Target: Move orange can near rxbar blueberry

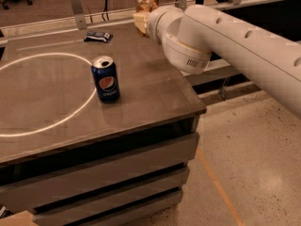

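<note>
1. Nearest is the front of the table [155, 94], dark slatted panels under a brown top, with speckled floor [256, 164] to its right and a thin orange line [217, 183] running across that floor.
2. My arm [235, 36] comes in from the right, pale and thick, passing over the table's right corner and reaching toward the far edge.
3. A dark blue Pepsi can [106, 79] stands upright on the top, left of my arm and well apart from it. It sits right at the edge of a white ring [70, 117] marked on the surface, which sweeps away to the left.
4. Further back lies the rxbar blueberry [98, 36], flat on the table near the far edge, beyond the ring and clear of the Pepsi can.
5. At the far edge is my gripper [141, 21], closed around the orange can [146, 0]. The can is upright, its silver top showing above my wrist and its lower part hidden behind me. It is to the right of the rxbar blueberry, near it but not touching.
6. Behind everything, a metal rail with upright posts [77, 6] runs along the back of the table.
</note>
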Controlling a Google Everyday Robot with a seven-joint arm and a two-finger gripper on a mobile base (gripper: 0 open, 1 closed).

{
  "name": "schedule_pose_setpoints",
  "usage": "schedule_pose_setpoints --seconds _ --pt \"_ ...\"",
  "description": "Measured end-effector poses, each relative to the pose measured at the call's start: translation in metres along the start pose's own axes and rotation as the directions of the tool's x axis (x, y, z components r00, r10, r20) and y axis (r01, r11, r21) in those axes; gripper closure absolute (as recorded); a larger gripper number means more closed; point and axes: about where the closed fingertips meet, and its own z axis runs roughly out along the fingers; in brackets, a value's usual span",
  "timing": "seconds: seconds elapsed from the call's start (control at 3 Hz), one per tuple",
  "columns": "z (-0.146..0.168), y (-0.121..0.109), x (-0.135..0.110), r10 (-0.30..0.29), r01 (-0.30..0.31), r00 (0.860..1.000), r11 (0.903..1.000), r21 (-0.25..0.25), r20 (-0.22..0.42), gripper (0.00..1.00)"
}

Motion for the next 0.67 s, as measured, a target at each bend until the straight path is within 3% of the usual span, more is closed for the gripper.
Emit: schedule_pose_setpoints --seconds 0.33,0.67 --pt "0.034 0.017 0.023 0.014 -0.014 1.0 0.9938 -0.11 -0.003 1.0" --pt "0.078 0.032 0.04 -0.03 0.033 0.999 0.982 -0.186 0.016 1.0"
